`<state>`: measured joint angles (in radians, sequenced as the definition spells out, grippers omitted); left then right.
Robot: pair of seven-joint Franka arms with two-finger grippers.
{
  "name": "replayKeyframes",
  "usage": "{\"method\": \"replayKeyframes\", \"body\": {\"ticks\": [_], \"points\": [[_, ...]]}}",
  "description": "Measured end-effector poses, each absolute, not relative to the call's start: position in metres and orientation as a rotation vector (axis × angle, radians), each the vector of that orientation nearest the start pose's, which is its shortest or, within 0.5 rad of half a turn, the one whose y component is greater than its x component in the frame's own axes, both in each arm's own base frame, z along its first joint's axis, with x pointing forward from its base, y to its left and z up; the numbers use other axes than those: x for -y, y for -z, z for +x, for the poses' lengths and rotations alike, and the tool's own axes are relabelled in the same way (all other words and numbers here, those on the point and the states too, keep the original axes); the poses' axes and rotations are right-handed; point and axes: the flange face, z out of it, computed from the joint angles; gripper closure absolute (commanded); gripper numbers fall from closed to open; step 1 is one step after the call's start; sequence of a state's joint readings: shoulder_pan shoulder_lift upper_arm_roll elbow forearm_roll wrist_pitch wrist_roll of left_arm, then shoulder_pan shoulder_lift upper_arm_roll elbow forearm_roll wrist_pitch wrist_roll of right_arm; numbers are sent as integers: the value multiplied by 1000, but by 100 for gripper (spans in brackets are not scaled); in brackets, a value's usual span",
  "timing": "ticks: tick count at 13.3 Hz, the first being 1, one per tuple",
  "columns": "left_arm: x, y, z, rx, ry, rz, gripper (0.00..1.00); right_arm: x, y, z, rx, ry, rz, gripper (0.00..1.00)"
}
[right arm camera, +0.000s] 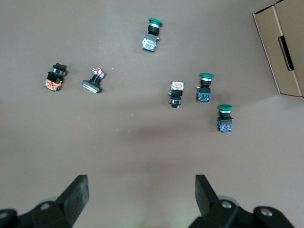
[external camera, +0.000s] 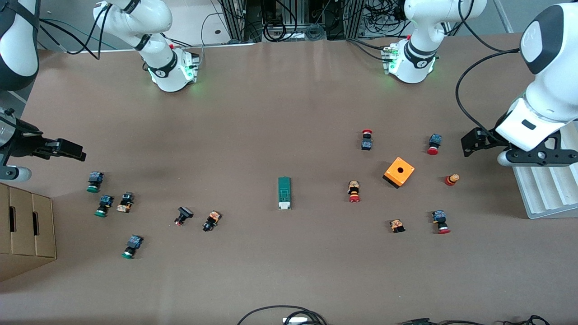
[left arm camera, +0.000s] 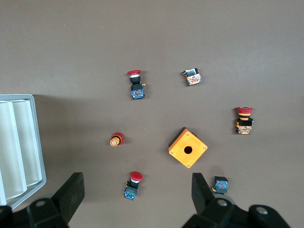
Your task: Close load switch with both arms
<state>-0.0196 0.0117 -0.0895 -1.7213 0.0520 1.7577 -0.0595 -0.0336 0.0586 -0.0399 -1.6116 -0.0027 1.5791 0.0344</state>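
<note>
Front view shows the load switch (external camera: pixel 284 193) lying flat near the middle of the brown surface (external camera: pixel 280 117), its white end toward the camera and its green body pointing toward the robots' bases; nothing touches it.

Left tool (external camera: pixel 469 143) hangs in the air at the left arm's end of the surface, over bare surface beside a white ridged tray (external camera: pixel 542 194). Its fingers (left arm camera: pixel 71 192) stand wide apart with nothing between them, as the left wrist view makes plain. Below it in that view lie the orange box (left arm camera: pixel 188 147) with a round hole in its top and several red-capped buttons (left arm camera: pixel 134 85) scattered around it, all apart from one another.

Right tool (external camera: pixel 67 150) hangs at the right arm's end, over bare surface near a cardboard box (external camera: pixel 25 230). Its fingers (right arm camera: pixel 76 194) are likewise spread wide and hold nothing. The right wrist view shows three green-capped buttons (right arm camera: pixel 224 117) and a few black and orange button parts (right arm camera: pixel 55 77) loose on the surface under it.

Both tools are well apart from the load switch, which sits between the two clusters of buttons. Cables (external camera: pixel 280 316) trail along the edge nearest the camera
</note>
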Motion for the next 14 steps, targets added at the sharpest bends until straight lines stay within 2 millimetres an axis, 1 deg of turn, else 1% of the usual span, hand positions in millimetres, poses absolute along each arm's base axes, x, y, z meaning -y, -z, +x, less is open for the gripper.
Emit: {"method": "replayKeyframes", "body": {"ticks": [3,7,14], "points": [[58,-563,566,-92,44,-3092,0,40,-569,569,-164,-154,-3137,0],[58,-563,566,-93,44,-3092,0,30,-567,571,-138,-160,-3139,0],[58,-562,566,-93,41,-3092,0,31,-567,571,-140,-160,-3139,0]]}}
